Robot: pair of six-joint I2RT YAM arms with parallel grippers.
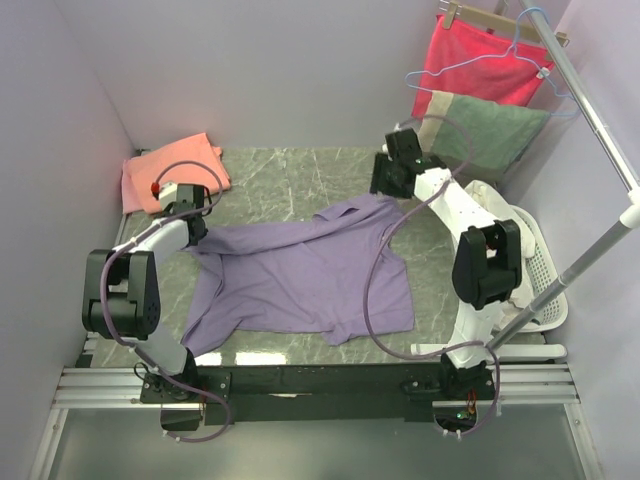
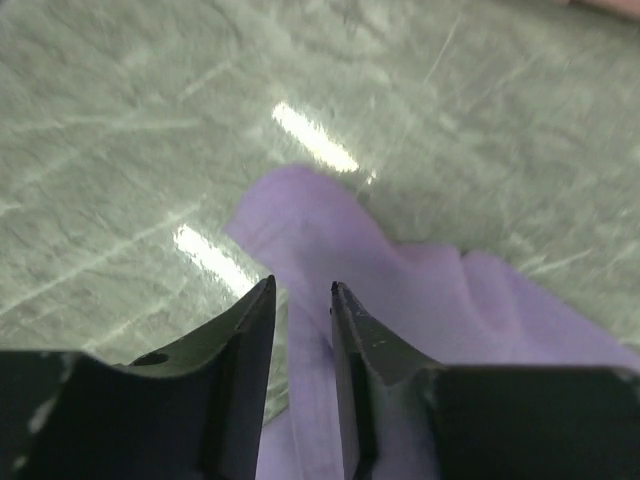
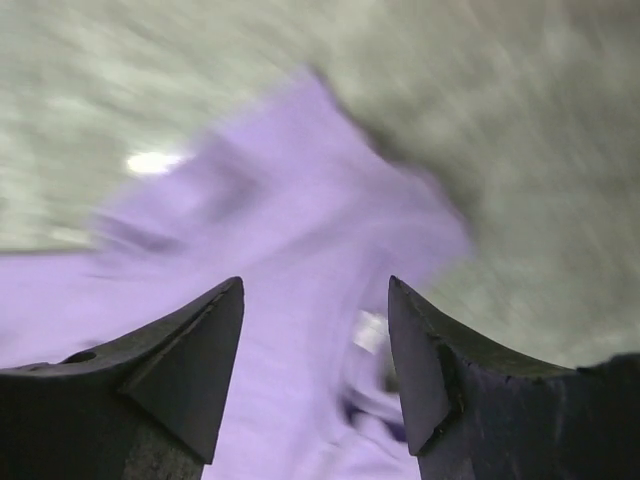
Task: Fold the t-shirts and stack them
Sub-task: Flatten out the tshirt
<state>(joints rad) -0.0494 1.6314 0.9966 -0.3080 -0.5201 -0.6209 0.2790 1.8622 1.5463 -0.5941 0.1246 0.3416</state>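
Presently: the large lavender-purple short-sleeved cotton t-shirt (image 1: 310,275) lies spread but rumpled across the middle of the grey marbled worktop (image 1: 290,175). The salmon-pink cotton t-shirt (image 1: 165,170) sits folded at the far left corner, apart from it. Left pincer (image 2: 302,285) hangs low over the left-hand end of the lavender shirt, jaws narrowly parted, no cloth visibly pinched between them. Right pincer (image 3: 315,282) is over the shirt's far right corner, jaws wide and empty; that view is blurred. Handling, my judgement: thin, light, limp fabric that will drape and crease, and probably slides easily on the smooth stone. A single-point lift would likely bunch it. Better to take it at two points along a hem or shoulder seam, where the edge is doubled and gives the fingers something to bite. Room: the left wall stands close beside the left arm and the pink shirt. A white plastic laundry basket (image 1: 540,270) crowds the right edge. The near hem lies close to the black rail (image 1: 320,380). The bare strip of stone at the far middle looks the best space for folding.
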